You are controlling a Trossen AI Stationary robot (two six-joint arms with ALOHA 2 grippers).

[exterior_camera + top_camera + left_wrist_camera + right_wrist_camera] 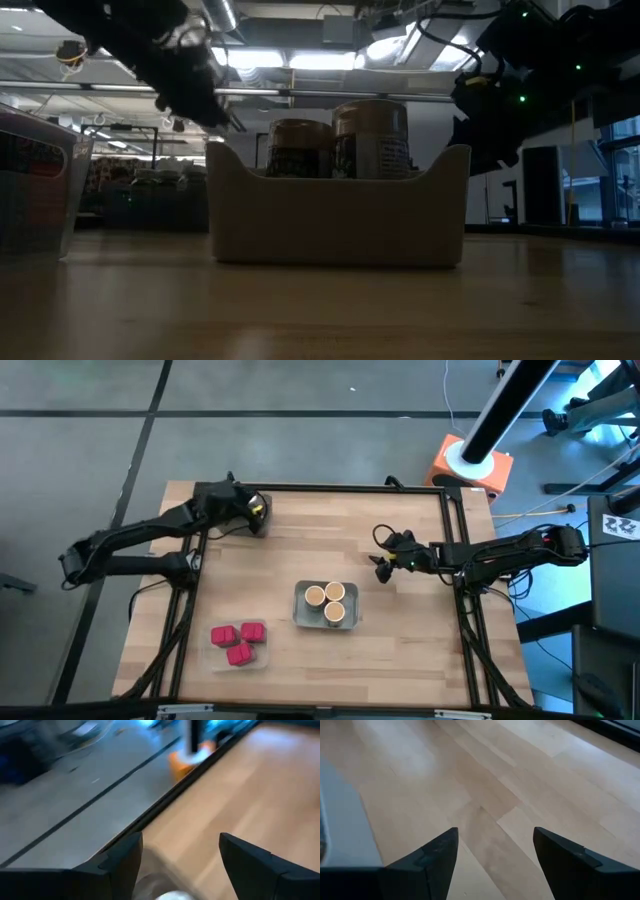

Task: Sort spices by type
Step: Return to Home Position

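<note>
Three round tan-lidded jars (pixel 327 603) stand upright in a grey tray (pixel 300 617) near the table's middle; two of them (pixel 340 140) rise above its wall in the low view. Three small red boxy containers (pixel 238 642) lie in a clear tray (pixel 262 658) near the near-left part of the table. No white-capped dark jar can be made out. My left gripper (pixel 257 512) (pixel 180 837) is open near the far-left corner; something pale (pixel 167 895) shows low between its fingers, and I cannot tell what it is. My right gripper (pixel 381 556) (pixel 495 830) is open above bare wood, to the right of the grey tray.
The grey tray's wall (pixel 340 820) lies close beside my right gripper. Bare wood (pixel 400 650) spreads over the near-right and far-middle parts of the table. A dark frame rail (pixel 340 488) runs along the far edge, with an orange base (pixel 470 465) beyond the far-right corner.
</note>
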